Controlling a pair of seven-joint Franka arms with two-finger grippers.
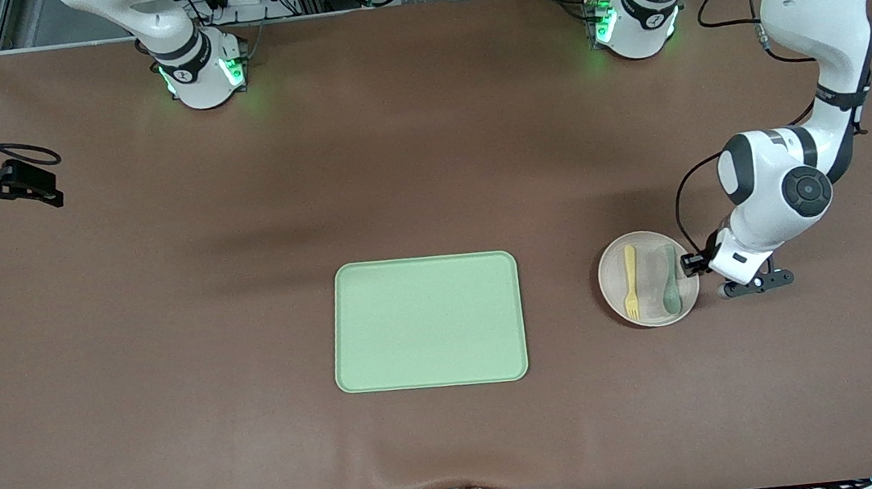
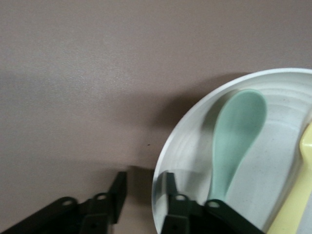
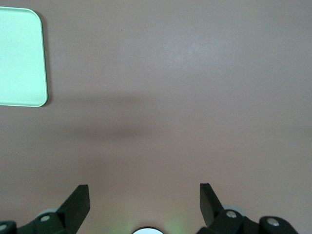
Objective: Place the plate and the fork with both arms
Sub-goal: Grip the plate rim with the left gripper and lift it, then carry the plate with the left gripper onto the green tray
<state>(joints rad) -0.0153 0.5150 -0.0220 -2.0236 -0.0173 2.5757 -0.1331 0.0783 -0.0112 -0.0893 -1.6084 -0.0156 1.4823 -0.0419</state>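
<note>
The small round pale plate [image 1: 611, 283] lies on the table toward the left arm's end. The pale-yellow fork [image 1: 630, 270] lies in it beside a grey-green spoon [image 1: 668, 281]. My left gripper [image 1: 689, 263] is low at the plate's rim on the side toward the left arm's end. In the left wrist view the gripper [image 2: 145, 187] straddles the plate's [image 2: 195, 146] rim, one finger inside and one outside, with a gap still showing. The spoon [image 2: 236, 131] and fork [image 2: 300, 195] show there too. My right gripper [image 1: 33, 188] waits open and empty above the table's right-arm end, also in its wrist view [image 3: 144, 195].
A rectangular light-green tray [image 1: 428, 322] lies empty at the table's middle, between the two arms' ends; its corner shows in the right wrist view [image 3: 19, 53]. Brown mat covers the table. The arm bases stand along the table's edge farthest from the front camera.
</note>
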